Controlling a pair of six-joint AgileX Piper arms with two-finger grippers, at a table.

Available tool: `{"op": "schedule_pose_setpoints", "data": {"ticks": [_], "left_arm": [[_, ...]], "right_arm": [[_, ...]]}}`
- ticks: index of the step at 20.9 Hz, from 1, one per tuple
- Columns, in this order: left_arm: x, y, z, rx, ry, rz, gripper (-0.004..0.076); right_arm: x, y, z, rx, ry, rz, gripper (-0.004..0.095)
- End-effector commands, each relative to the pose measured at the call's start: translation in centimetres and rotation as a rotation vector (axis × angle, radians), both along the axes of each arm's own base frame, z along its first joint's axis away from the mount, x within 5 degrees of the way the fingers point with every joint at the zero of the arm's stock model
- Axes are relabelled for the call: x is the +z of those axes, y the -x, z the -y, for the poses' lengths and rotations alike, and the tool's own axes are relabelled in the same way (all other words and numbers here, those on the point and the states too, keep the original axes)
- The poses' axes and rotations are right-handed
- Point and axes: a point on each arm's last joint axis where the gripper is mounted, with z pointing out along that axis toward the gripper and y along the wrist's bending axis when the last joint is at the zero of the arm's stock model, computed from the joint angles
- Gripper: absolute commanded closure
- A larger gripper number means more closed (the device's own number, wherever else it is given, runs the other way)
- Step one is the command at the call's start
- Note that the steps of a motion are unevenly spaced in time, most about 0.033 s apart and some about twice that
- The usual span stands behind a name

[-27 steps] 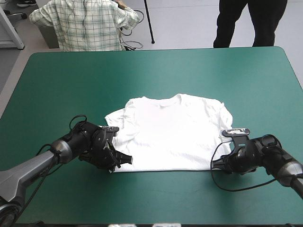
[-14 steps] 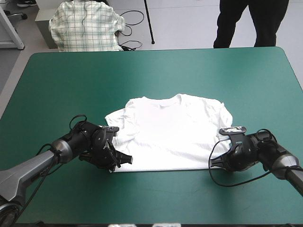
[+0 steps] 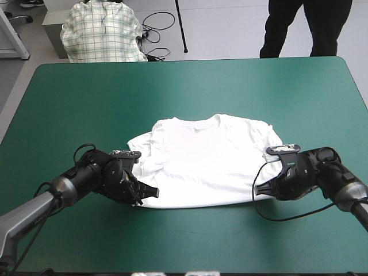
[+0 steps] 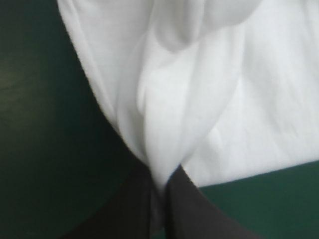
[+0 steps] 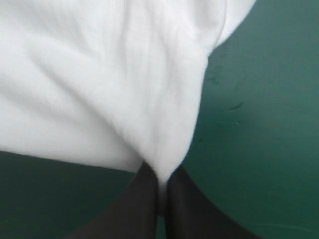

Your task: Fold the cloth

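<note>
Soft white T-shirt (image 3: pixel 207 161) lies flat, faintly wrinkled, on teal-green desk (image 3: pixel 190 92). My left gripper (image 3: pixel 152 191) and right gripper (image 3: pixel 258 188) sit low, each pinching a hem corner.

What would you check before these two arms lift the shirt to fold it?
1. Left gripper pinches the T-shirt at its near corner: ok, shut on the cloth.
2. Right gripper pinches the other near corner: ok.
3. Both fabric layers caught in each pinch: cannot tell.
4. T-shirt lies flat, collar toward the far edge: ok, though one sleeve is rumpled.
5. T-shirt wholly on the table: ok.
</note>
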Motion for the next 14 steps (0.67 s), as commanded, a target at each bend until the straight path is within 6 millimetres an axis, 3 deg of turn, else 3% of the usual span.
{"op": "schedule_pose_setpoints", "data": {"ticks": [1,8,10,14], "left_arm": [[3.7,0.4,-0.1,0.004,0.074,0.117,0.0733],[11.0,-0.4,-0.6,0.023,0.118,0.365,0.0733],[12.2,-1.1,-0.8,0.043,0.104,0.451,0.0733],[12.5,-2.9,-0.7,0.073,0.062,0.567,0.0733]], "right_arm": [[4.0,0.0,0.3,0.012,0.001,0.096,0.0925],[9.1,-0.7,0.2,-0.004,-0.019,0.209,0.0925],[10.0,-1.5,0.3,-0.029,-0.009,0.278,0.0925],[10.4,-4.3,0.0,-0.027,0.041,0.356,0.0925]]}}
